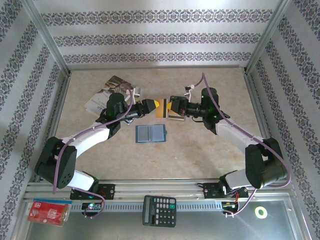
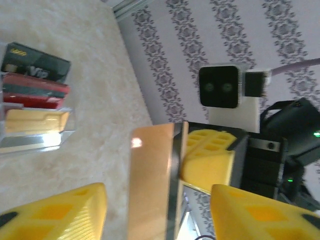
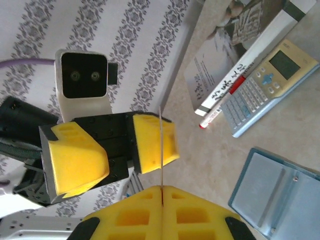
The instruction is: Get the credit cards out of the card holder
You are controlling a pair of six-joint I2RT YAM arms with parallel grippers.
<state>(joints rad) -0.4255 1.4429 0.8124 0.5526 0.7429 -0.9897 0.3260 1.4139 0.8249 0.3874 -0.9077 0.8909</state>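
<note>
A gold-tan credit card (image 1: 161,108) hangs in the air mid-table, and my right gripper (image 1: 172,106) is shut on its right end. The right wrist view has the card (image 3: 161,145) edge-on, pinched between the right gripper's (image 3: 161,192) closed pads. My left gripper (image 2: 155,215) faces it with its fingers (image 2: 55,212) open on either side of the card (image 2: 150,185), with a gap on each side. The blue card holder (image 1: 151,133) lies open and flat on the table in front of both grippers. More credit cards, black (image 2: 35,65), red (image 2: 35,95) and gold (image 2: 32,121), sit in tiers in a clear plastic holder on the table.
A book (image 1: 107,92), a silver-gold calculator (image 3: 272,82) and a pen (image 3: 225,106) lie at the back left. On the front ledge sit a black calculator (image 1: 159,211) and a red packet (image 1: 48,212). Patterned walls close in three sides.
</note>
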